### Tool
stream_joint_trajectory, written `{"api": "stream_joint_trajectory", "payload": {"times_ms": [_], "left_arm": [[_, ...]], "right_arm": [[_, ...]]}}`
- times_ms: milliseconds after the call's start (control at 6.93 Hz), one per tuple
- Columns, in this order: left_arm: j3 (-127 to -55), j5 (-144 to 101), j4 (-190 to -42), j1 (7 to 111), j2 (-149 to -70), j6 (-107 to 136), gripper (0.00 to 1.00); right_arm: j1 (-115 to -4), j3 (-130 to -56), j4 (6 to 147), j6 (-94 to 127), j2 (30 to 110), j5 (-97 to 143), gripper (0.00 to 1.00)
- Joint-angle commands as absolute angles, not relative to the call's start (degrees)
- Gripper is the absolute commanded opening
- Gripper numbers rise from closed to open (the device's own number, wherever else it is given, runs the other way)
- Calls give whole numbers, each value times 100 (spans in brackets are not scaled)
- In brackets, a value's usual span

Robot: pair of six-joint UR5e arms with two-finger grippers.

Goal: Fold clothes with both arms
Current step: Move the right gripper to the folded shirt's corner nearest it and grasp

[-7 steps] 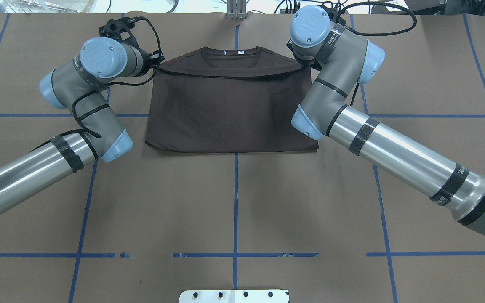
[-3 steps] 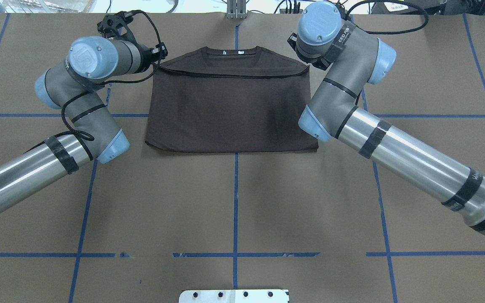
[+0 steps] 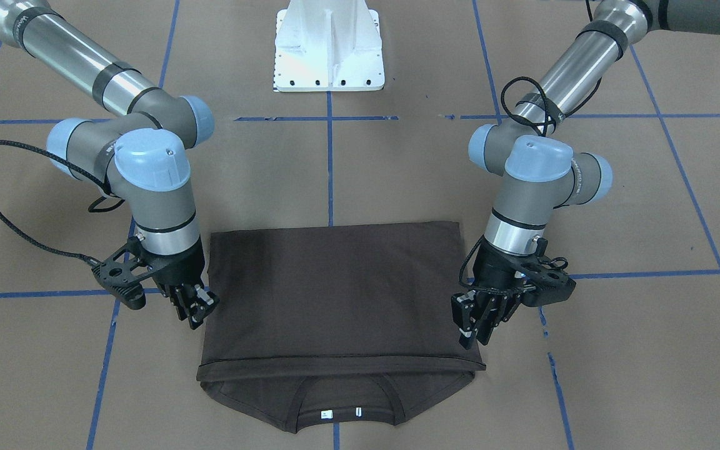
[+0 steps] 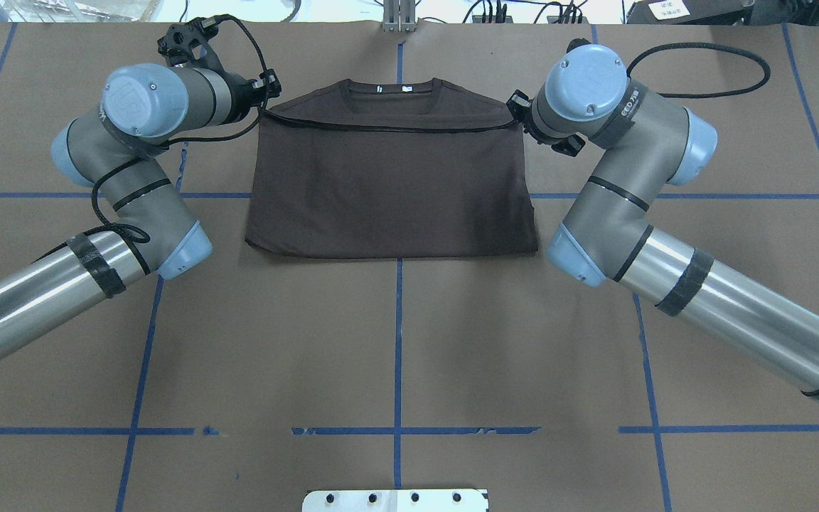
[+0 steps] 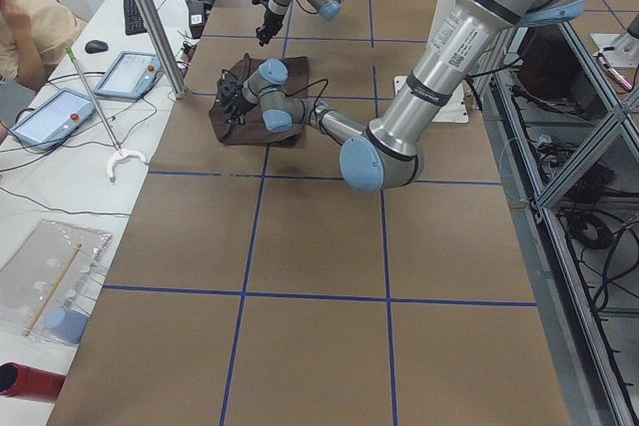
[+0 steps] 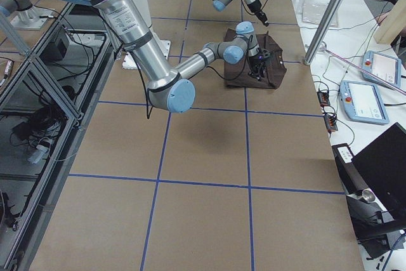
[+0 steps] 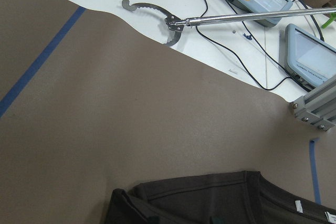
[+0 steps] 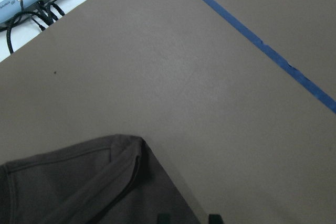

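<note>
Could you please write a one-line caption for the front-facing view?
Dark brown T-shirt folded in half, collar showing, with the open left gripper and open right gripper at its sides.

T-shirt [image 3: 335, 294] on table [image 3: 397, 175] between left end effector [image 3: 475, 330] and right end effector [image 3: 197, 311], seemingly apart.

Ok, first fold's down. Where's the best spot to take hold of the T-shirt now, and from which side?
Probably the two end corners of the folded-over hem edge, just short of the collar. The T-shirt lies flat, and the top layer ends loose there. Come at each corner from its own outer side: the open left pincer and right pincer are already beside them.
</note>
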State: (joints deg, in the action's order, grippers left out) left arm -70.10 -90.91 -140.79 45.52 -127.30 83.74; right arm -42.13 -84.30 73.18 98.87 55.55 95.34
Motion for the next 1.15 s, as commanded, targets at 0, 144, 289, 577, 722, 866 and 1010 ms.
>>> {"api": "stream_joint_trajectory", "payload": {"times_ms": [0,144,289,577,722,866,1010], "left_arm": [[-7014,-9079,-14449,4544,-12613,8367,43],[-7014,-9079,-14458,4544,-12612,8376,43],[-7014,-9070,-14432,4535,-12604,8376,44],[-7005,-9053,-14414,4509,-12586,8376,50],[-7005,-9053,-14414,4509,-12577,8376,50],[-7005,-9044,-14397,4509,-12577,8376,53],[-7005,-9044,-14396,4509,-12577,8376,55]], "right_arm": [[-3650,-9610,7321,10264,6491,9728,47],[-3465,-9946,7321,10701,6721,9782,52],[-3376,-9949,7321,10914,6767,9782,53],[-3357,-9775,7321,10881,6768,9756,56],[-3340,-9704,7321,10872,6715,9738,56],[-3331,-9599,7313,10855,6663,9730,56],[-3331,-9537,7313,10854,6619,9721,56]]}}
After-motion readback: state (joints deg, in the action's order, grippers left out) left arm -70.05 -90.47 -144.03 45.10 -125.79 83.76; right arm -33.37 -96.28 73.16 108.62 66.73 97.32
